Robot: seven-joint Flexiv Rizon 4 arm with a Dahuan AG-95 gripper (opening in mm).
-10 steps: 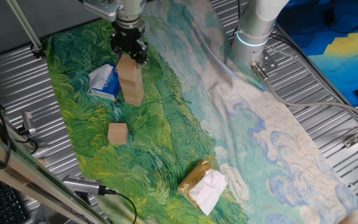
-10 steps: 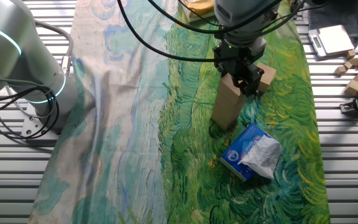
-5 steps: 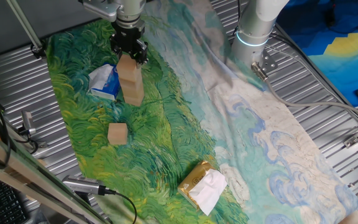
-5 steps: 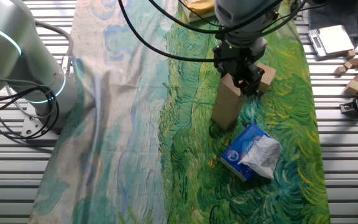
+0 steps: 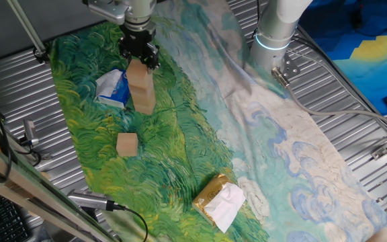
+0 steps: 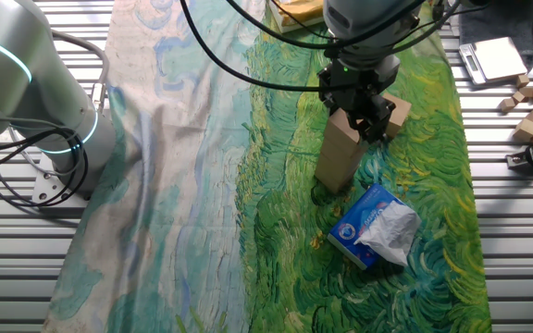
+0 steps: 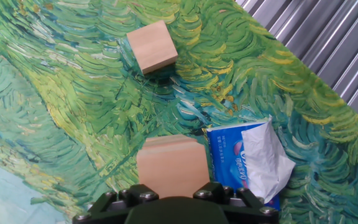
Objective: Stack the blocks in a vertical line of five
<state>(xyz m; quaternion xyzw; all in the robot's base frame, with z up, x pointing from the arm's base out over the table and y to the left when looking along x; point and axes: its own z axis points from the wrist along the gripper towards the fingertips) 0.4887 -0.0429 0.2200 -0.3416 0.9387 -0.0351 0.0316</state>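
Observation:
A leaning column of tan wooden blocks (image 5: 142, 91) stands on the green painted cloth (image 5: 180, 134); the other fixed view also shows this column (image 6: 339, 157). My gripper (image 5: 140, 58) hangs right at the column's top, and its black fingers (image 6: 378, 125) straddle the top block with a little slack, open. From the hand view I look straight down on that top block (image 7: 171, 163). One loose block (image 5: 127, 144) lies apart on the cloth, also seen as a block (image 6: 396, 116) behind the column and at the upper left of the hand view (image 7: 153, 46).
A blue-and-white soft packet (image 5: 113, 89) lies close beside the column's foot, seen too in the other fixed view (image 6: 375, 227). A yellow-gold packet with white tissue (image 5: 219, 199) sits near the cloth's front. The arm's base (image 5: 274, 40) stands at the back. Small wooden pieces (image 6: 528, 116) lie on the ribbed metal table.
The gripper has stayed still at the column's top. The column and the loose block have stayed where they were.

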